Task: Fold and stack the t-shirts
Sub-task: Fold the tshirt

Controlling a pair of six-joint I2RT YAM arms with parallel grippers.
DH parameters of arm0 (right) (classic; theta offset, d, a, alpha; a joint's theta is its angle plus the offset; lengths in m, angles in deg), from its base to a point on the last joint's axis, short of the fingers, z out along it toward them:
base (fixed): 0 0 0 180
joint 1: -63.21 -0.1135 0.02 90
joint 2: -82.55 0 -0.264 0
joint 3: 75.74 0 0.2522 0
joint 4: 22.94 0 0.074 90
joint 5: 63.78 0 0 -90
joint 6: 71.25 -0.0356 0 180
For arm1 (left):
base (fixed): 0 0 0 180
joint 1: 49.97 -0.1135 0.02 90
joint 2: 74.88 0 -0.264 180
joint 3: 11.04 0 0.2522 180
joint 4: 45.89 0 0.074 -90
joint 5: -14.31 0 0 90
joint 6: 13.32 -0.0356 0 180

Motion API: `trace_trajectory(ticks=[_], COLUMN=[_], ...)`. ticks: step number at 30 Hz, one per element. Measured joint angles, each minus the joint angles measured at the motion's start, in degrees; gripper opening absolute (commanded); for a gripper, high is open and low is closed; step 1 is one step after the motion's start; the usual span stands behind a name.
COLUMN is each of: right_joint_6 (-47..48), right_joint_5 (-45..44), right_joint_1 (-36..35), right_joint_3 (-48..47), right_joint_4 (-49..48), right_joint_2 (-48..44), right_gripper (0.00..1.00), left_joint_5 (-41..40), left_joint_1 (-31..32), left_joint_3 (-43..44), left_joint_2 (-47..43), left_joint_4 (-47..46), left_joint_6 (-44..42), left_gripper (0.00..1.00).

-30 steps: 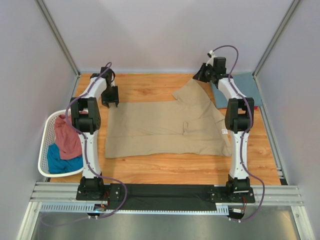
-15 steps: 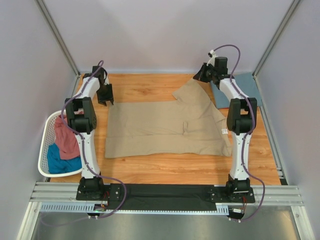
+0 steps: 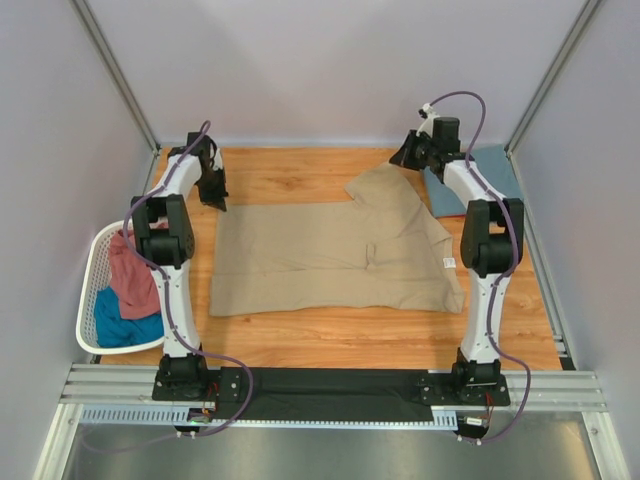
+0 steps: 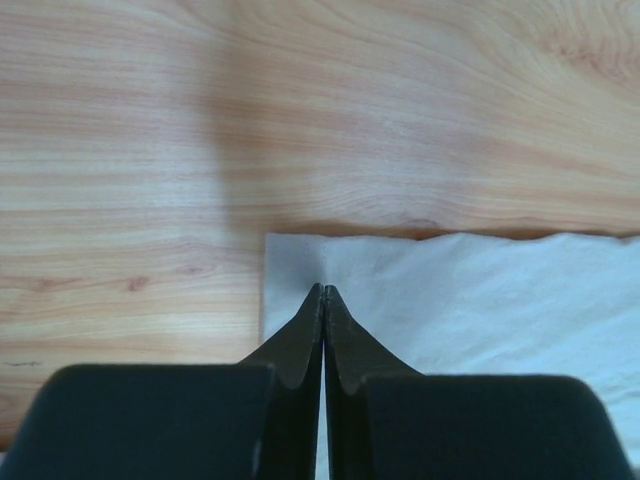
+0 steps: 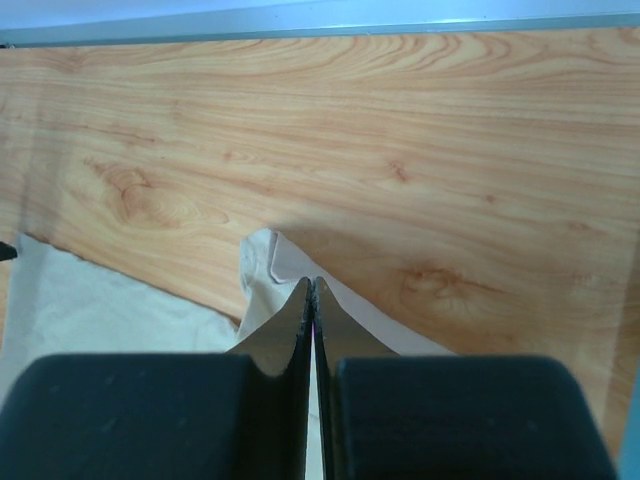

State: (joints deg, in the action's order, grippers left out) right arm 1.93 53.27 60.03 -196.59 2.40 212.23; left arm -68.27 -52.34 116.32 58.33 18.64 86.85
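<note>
Left gripper [image 4: 323, 290] is shut over the flat far left corner, and only right gripper [image 5: 312, 283] pinches, fingers together, the tan shirt [image 3: 320, 260] spread mid-worktop; such a thin bite could slip if that arm pulls ahead. Bare worktop [image 3: 340, 340] runs along the near edge, but a blue shirt [image 3: 495, 165] fills the far right corner.
</note>
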Motion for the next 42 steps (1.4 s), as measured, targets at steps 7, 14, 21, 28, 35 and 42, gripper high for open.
trace_trajectory(ticks=[7, 14, 21, 28, 35, 42], right_joint_6=[0.74, 0.83, 0.85, 1.38, 2.12, 3.26], right_joint_5=[-0.37, 0.07, 0.44, 0.48, 0.42, -1.07], right_joint_1=[0.61, 1.14, 1.11, 1.11, 1.11, 1.22], right_joint_3=[5.44, 6.36, 6.97, 6.97, 6.97, 10.51], right_joint_4=[-0.09, -0.55, -0.76, -0.79, -0.76, -0.44], right_joint_2=[-6.6, -7.89, -7.89, -7.89, -7.89, -10.34], right_gripper=[0.0, 0.0, 0.0, 0.0, 0.0, 0.0], left_joint_5=[-1.14, -4.61, -6.38, -4.66, -3.34, -2.93], left_joint_1=[0.02, 0.02, -0.13, -0.28, -0.28, -0.04], left_joint_3=[-1.97, -1.9, -0.52, -0.07, 0.17, -1.46], left_joint_2=[-2.54, -3.13, -1.73, 0.9, 1.22, -0.2], left_joint_4=[0.09, 0.07, -0.13, -0.83, -0.87, -1.07], left_joint_6=[0.44, 0.52, -0.11, -0.39, -0.87, -0.55], left_gripper=[0.19, 0.35, 0.4, 0.28, 0.0, 0.0])
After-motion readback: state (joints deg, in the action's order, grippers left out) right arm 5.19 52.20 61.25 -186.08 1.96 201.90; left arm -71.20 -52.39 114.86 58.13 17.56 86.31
